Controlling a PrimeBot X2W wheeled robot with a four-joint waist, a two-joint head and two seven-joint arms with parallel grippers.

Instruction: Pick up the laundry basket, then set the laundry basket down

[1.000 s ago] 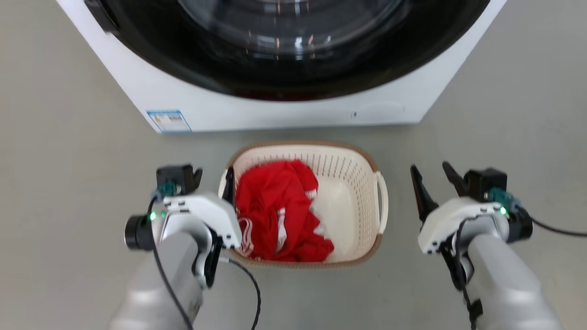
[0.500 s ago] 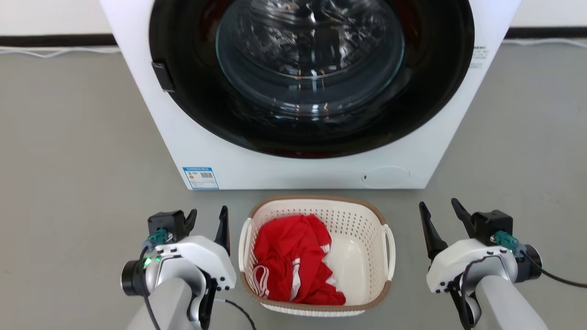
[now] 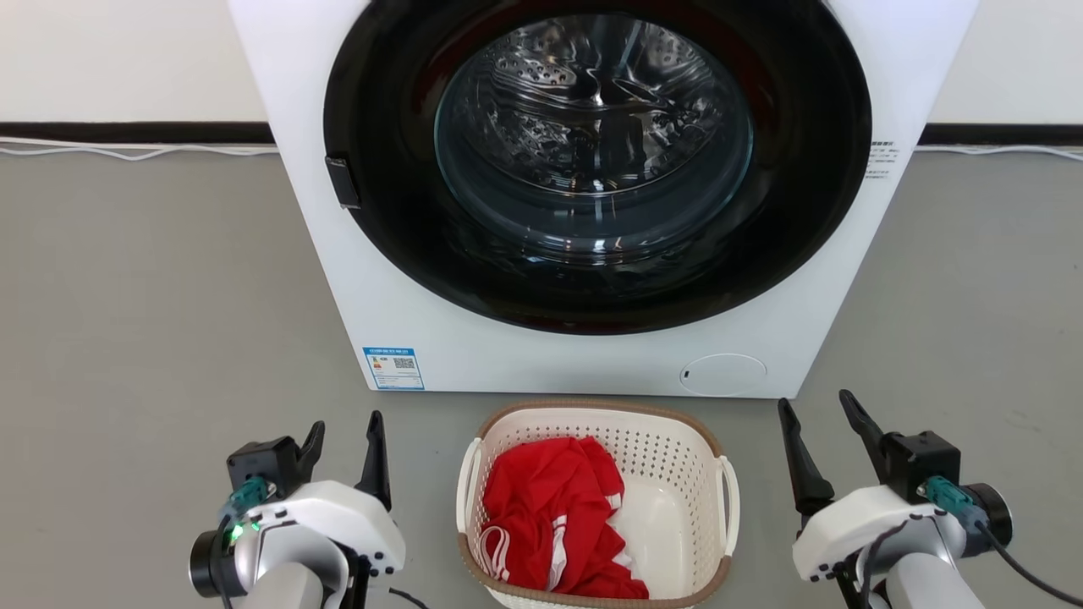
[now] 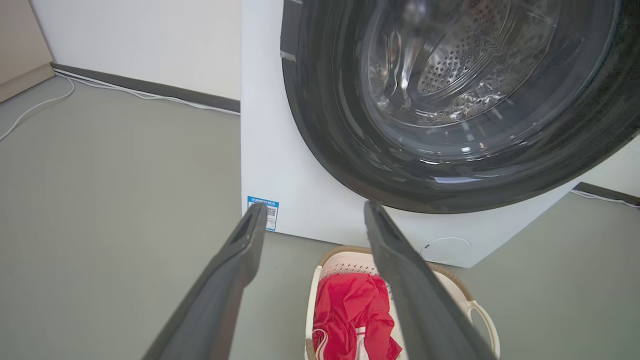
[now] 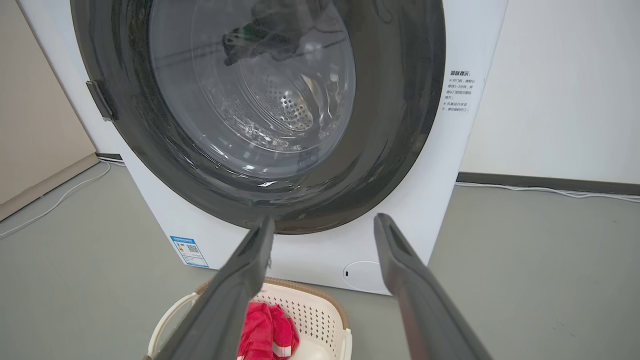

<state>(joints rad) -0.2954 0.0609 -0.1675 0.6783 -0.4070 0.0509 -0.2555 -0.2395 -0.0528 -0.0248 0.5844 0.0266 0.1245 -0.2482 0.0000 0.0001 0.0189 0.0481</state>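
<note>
**A:** Two pairs of fingers, both spread wide with nothing between them. The left fingers [image 3: 373, 461] stand near the basket's left side, and the right fingers [image 3: 799, 465] stand a little off its right.

**B:** And the laundry basket [image 3: 596, 407]?

**A:** Upright on the floor [image 3: 152, 338], just in front of the washing machine [image 3: 592, 372], with a red garment [image 3: 550, 524] heaped toward its left side.

**B:** So is it waiting to be lifted, or already set down?

**A:** I can't say. A basket resting there with both arms clear fits either.

**B:** What matters for handling it, then?

**A:** The white loop handles [image 3: 464, 491] sit on its two sides, each facing one arm, so a hold from both sides would suit it. The load is lopsided, so I'd expect it to dip left unless both sides travel level together. Thin perforated plastic will probably flex, so the handles look safer than the walls. The machine's front is also close behind the far rim.
</note>
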